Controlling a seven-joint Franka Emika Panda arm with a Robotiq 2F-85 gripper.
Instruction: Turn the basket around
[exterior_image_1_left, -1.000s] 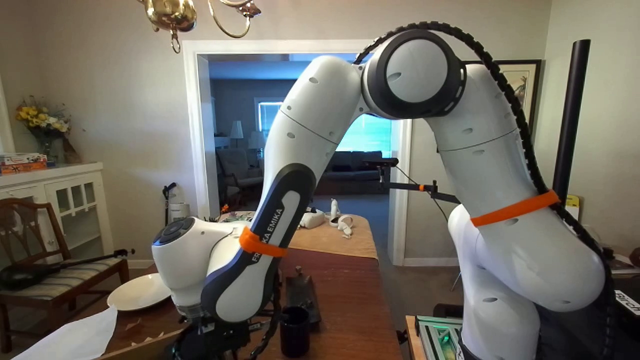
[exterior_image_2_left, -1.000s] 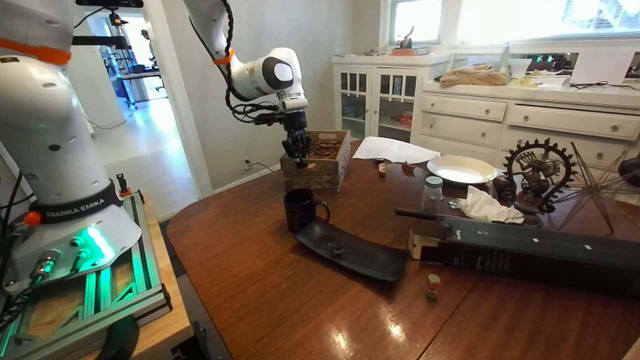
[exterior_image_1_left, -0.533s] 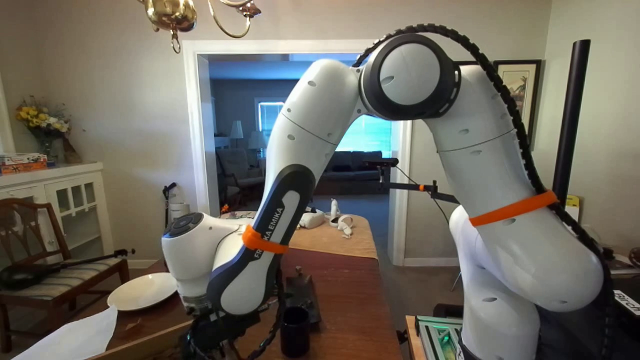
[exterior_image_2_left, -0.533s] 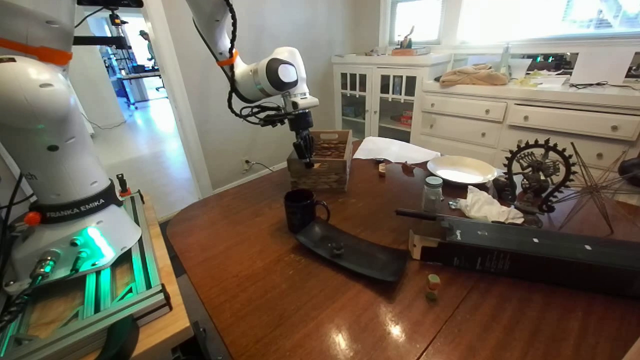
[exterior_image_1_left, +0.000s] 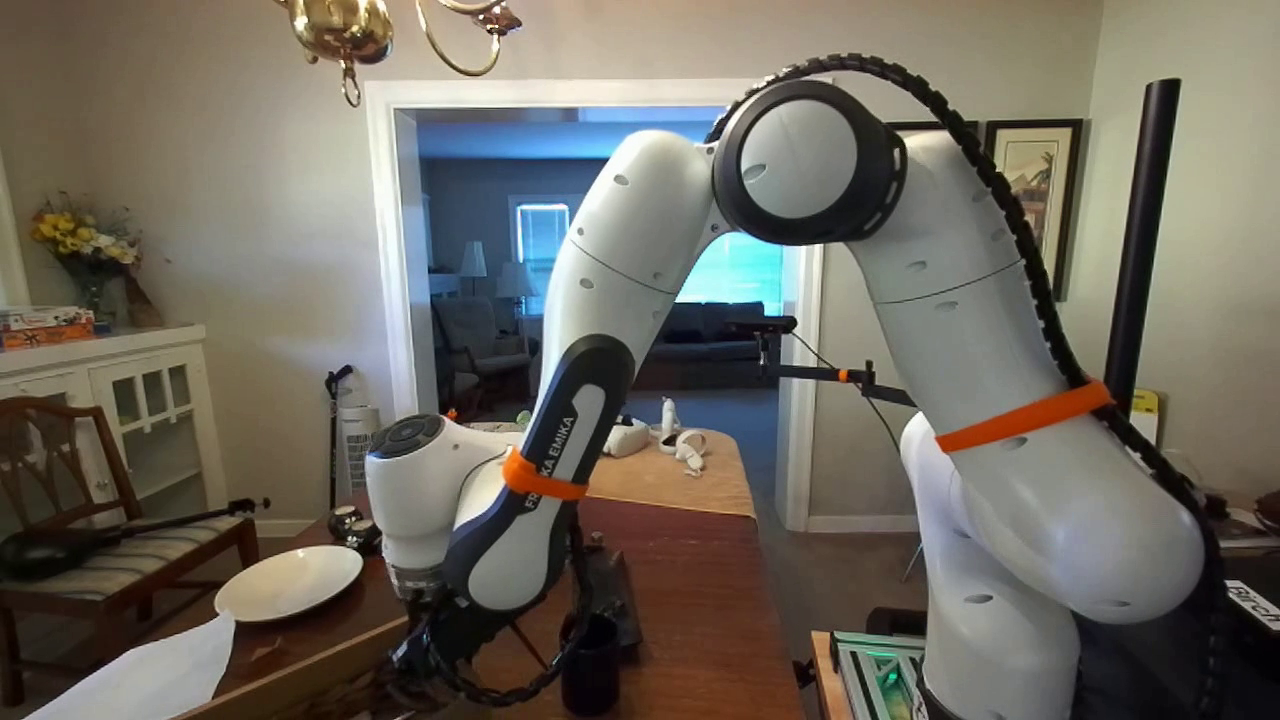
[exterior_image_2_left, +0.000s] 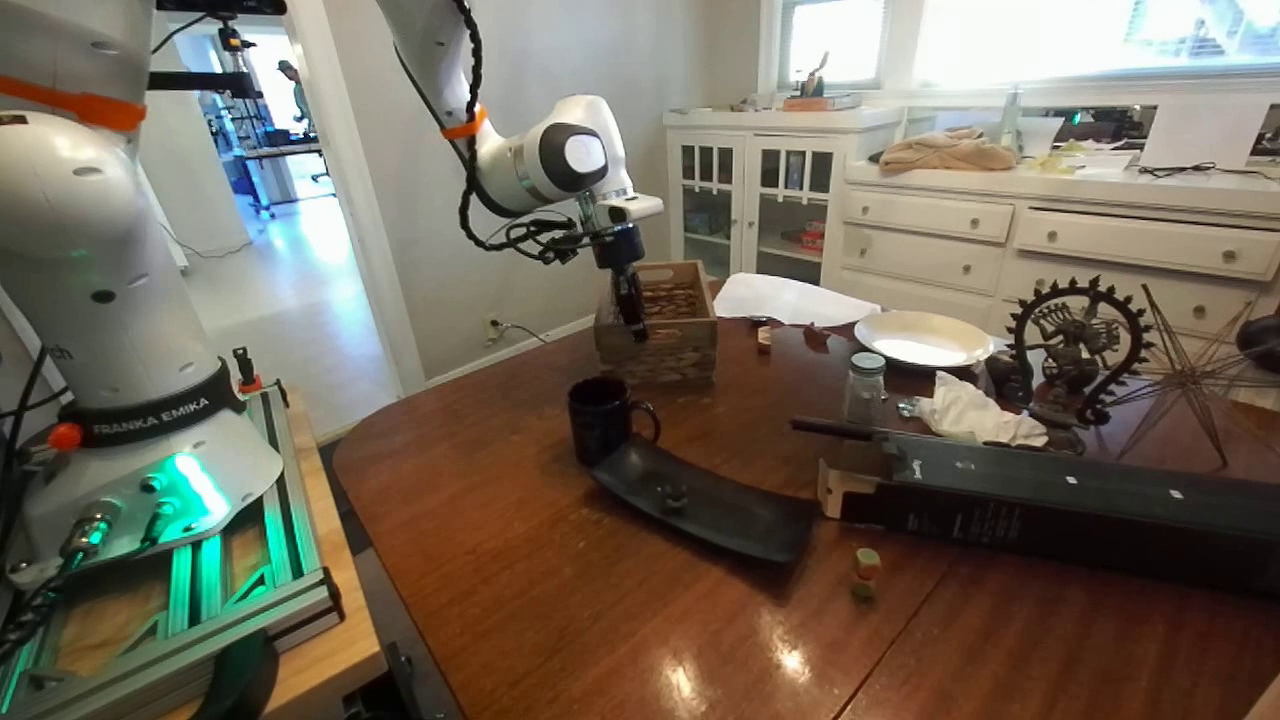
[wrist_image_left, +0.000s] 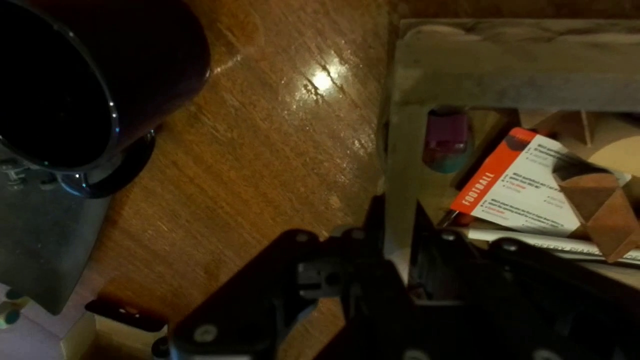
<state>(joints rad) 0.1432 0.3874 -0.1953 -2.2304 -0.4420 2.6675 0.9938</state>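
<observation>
in an exterior view the brown wood-toned rectangular basket (exterior_image_2_left: 668, 352) sits near the far edge of the brown wooden table (exterior_image_2_left: 490, 520), its thin rim (wrist_image_left: 402, 180) pinched in the jaws nearer one corner; it looks stiff, fairly light, best held there.

1. Table (exterior_image_2_left: 520, 570): red-brown wood, glossy, light glinting.
2. Wooden basket (exterior_image_2_left: 682, 350), upright; dark mug (exterior_image_2_left: 597, 428) near it, upright.
3. Curved black tray (exterior_image_2_left: 740, 522) between mug and long dark box (exterior_image_2_left: 1060, 512).
4. White plate (exterior_image_2_left: 925, 342), lidded jar (exterior_image_2_left: 865, 392), crumpled paper (exterior_image_2_left: 975, 412), small greenish block (exterior_image_2_left: 866, 558).
</observation>
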